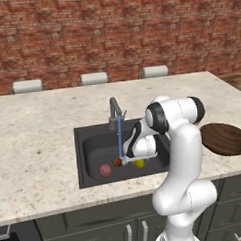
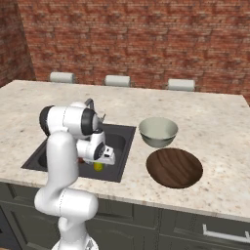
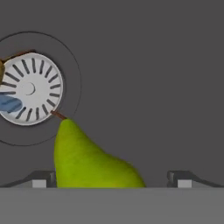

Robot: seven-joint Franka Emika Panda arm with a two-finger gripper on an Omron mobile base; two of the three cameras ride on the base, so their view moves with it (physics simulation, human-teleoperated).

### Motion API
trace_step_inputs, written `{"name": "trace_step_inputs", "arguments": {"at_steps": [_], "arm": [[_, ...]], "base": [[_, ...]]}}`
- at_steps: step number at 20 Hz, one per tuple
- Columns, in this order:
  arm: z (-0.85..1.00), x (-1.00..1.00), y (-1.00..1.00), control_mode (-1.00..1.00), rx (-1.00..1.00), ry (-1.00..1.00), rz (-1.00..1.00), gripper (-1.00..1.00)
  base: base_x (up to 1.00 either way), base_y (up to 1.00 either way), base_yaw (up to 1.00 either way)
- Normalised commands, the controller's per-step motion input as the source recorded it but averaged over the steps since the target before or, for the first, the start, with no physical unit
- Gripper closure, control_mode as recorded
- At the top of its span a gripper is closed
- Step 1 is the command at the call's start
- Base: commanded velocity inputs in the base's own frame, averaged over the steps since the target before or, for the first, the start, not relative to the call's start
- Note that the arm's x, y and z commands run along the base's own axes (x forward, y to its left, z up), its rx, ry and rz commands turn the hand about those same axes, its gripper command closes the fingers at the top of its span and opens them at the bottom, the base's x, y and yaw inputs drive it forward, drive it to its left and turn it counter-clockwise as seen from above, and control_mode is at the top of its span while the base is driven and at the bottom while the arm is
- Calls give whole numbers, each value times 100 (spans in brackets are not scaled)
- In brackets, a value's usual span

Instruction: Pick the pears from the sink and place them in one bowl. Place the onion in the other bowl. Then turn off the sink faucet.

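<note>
Gripper (image 3: 111,181) low inside the dark sink (image 1: 91,149), jaws spread wide with nothing held, one fingertip to each side of the yellow-green pear (image 3: 89,159). That pear lying on the basin floor between the fingertips, stem end pointing toward the round metal drain (image 3: 28,89) and just reaching its edge. Brownish-orange pear (image 1: 117,162) close by on the basin floor, under the thin blue water stream (image 1: 120,137) falling from the grey faucet (image 1: 114,113) at the back rim. Pink-red onion (image 1: 105,170) farther left in the basin, near the brownish pear but apart from it. Arm's own forearm and wrist crowding the right half of the basin in the left base view, covering much of the sink there. On the speckled counter (image 2: 215,127) to the right of the sink, pale grey bowl (image 2: 157,132) just behind the shallow wooden bowl (image 2: 174,167), the two nearly touching. Brick wall (image 2: 136,39) behind the counter
</note>
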Motion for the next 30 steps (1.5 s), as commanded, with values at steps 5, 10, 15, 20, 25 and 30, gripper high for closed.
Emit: {"name": "trace_step_inputs", "arguments": {"at_steps": [5, 10, 15, 20, 25, 30], "arm": [[-31, 12, 0, -100, 0, 8, 0, -100], [-40, 3, 0, -100, 0, 9, 0, 100], [-15, 0, 2, -100, 0, 7, 0, 100], [0, 0, 0, -100, 0, 0, 0, 100], [28, -19, 0, -100, 0, -2, 0, 100], [82, -25, -8, -100, 0, -15, 9, 100]], "base": [[0, 0, 0], [0, 0, 0], [0, 0, 0], [0, 0, 0], [0, 0, 0], [0, 0, 0]]}}
